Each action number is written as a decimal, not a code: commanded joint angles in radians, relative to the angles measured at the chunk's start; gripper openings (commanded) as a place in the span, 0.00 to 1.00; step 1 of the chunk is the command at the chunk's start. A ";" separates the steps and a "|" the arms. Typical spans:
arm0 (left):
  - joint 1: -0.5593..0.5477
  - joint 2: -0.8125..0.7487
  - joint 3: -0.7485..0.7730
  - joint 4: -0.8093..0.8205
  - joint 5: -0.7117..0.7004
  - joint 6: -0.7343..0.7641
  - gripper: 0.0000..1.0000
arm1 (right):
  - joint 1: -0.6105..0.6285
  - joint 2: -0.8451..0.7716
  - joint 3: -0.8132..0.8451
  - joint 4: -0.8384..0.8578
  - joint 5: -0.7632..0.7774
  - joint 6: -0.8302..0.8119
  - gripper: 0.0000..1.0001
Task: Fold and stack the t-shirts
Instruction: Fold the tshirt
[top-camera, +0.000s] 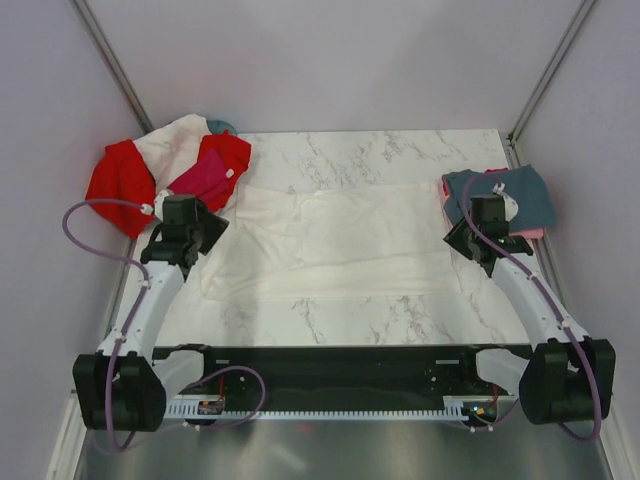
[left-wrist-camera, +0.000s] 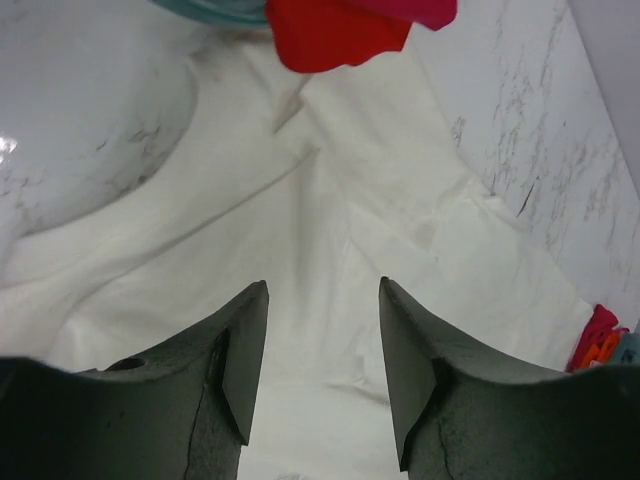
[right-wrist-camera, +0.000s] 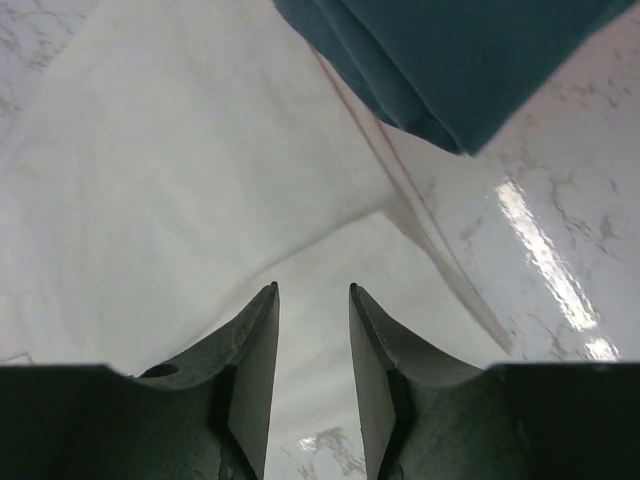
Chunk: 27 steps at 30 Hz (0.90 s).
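A white t-shirt (top-camera: 340, 240) lies spread flat across the middle of the table. My left gripper (top-camera: 203, 243) hovers over its left end, jaws open and empty, with white cloth (left-wrist-camera: 330, 200) below them (left-wrist-camera: 323, 284). My right gripper (top-camera: 480, 250) hovers over the shirt's right end, jaws open and empty (right-wrist-camera: 313, 288) above white cloth (right-wrist-camera: 200, 170). A folded slate grey-blue shirt (top-camera: 510, 195) lies on a coral pink one (top-camera: 535, 233) at the right edge; the slate one also shows in the right wrist view (right-wrist-camera: 450, 60). Red (top-camera: 120, 180), white (top-camera: 175, 140) and magenta (top-camera: 205, 172) shirts lie heaped at the back left.
A teal basket (top-camera: 220, 126) peeks out behind the heap, and its rim (left-wrist-camera: 215, 10) shows in the left wrist view beside the red shirt (left-wrist-camera: 330, 35). Walls close in the table on the left, right and back. Bare marble (top-camera: 380, 150) lies behind the white shirt.
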 joint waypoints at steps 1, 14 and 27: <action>0.002 0.073 0.014 0.233 0.064 0.147 0.56 | -0.002 0.058 0.070 0.129 -0.090 -0.071 0.43; -0.060 0.409 0.114 0.432 -0.077 0.157 0.62 | -0.003 0.259 0.206 0.241 -0.149 -0.071 0.47; -0.064 0.582 0.106 0.493 -0.186 0.044 0.55 | -0.002 0.290 0.174 0.313 -0.190 -0.051 0.47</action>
